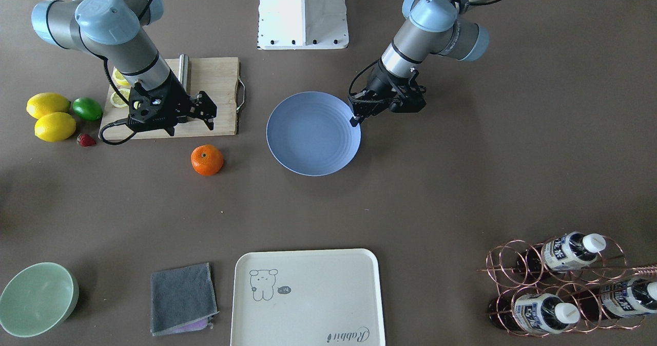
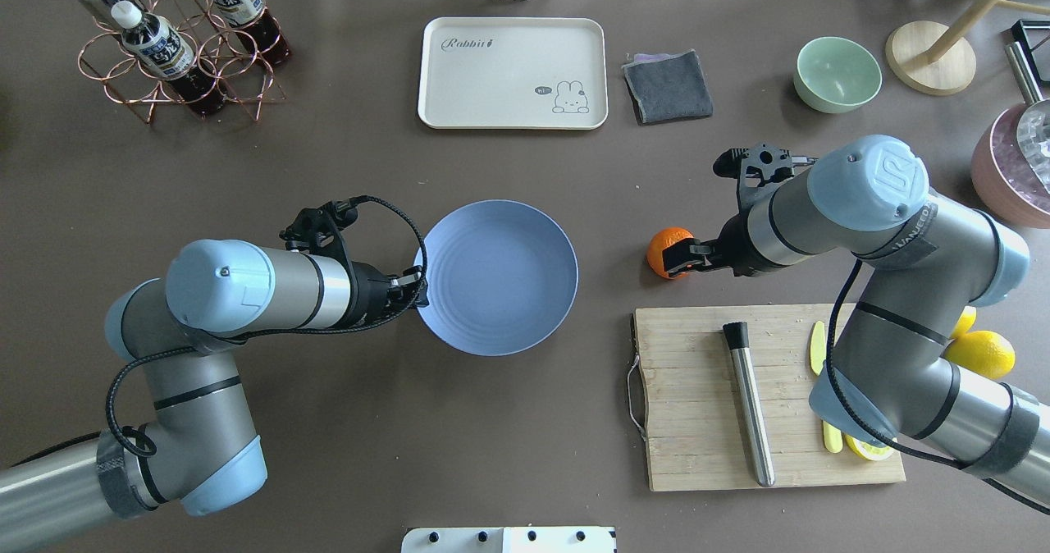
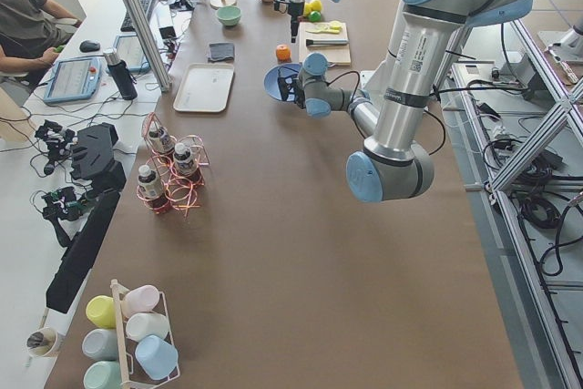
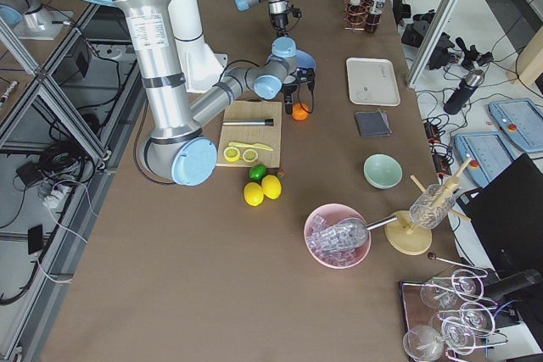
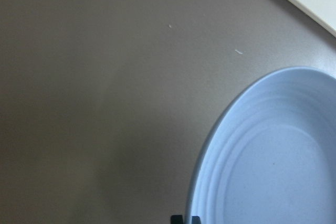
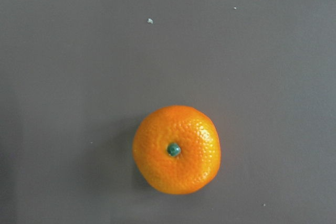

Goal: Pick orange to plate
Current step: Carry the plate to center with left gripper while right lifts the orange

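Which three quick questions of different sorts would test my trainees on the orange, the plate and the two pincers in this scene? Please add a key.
1. True or false: the orange already lies on the plate.
2. Multiple choice: the left pincer is at A) the plate's rim, B) the cream tray, C) the green bowl.
3. Short answer: which fruit lies closest to the right pincer?

Key: 1 false, as the orange sits on the bare table beside the plate, which holds nothing. 2 A. 3 the orange.
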Controlling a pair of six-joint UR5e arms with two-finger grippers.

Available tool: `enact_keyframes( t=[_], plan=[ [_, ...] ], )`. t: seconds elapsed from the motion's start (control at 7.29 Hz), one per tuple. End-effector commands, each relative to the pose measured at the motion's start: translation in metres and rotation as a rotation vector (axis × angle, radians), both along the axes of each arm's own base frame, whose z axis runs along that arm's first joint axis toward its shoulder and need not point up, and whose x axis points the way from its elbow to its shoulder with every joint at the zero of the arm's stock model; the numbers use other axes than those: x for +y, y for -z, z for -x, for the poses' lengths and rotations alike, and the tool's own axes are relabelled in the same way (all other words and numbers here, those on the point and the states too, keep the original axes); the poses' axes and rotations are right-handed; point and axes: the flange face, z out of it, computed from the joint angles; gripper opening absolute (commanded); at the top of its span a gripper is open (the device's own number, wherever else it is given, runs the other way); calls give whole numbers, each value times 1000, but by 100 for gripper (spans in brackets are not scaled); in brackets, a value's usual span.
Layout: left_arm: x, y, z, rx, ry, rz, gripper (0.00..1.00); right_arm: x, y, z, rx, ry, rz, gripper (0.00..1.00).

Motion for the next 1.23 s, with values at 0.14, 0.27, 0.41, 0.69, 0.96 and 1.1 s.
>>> enact_keyframes(
  t=[0.14,0.27,0.41,0.69,0.96,1.1],
  plan=[
    [10,-6,-10,-22,-4,-1,0,-16,-5,32,36,-10,0,99],
    [10,-6,-10,-22,-4,-1,0,-23,-15,35,62,-19,-10,99],
    [10,-6,-10,-22,-4,-1,0,-35,-11,49,73,-29,-16,99],
    [11,-6,-11,-22,-4,0,0,-42,-15,56,84,-30,-10,98],
    [14,-5,-13,-21,-9,-1,81,-43,-13,55,81,-38,-2,43],
    [14,-3,-12,-18,-7,-1,95,-42,-12,54,77,-38,-1,0]
  ],
)
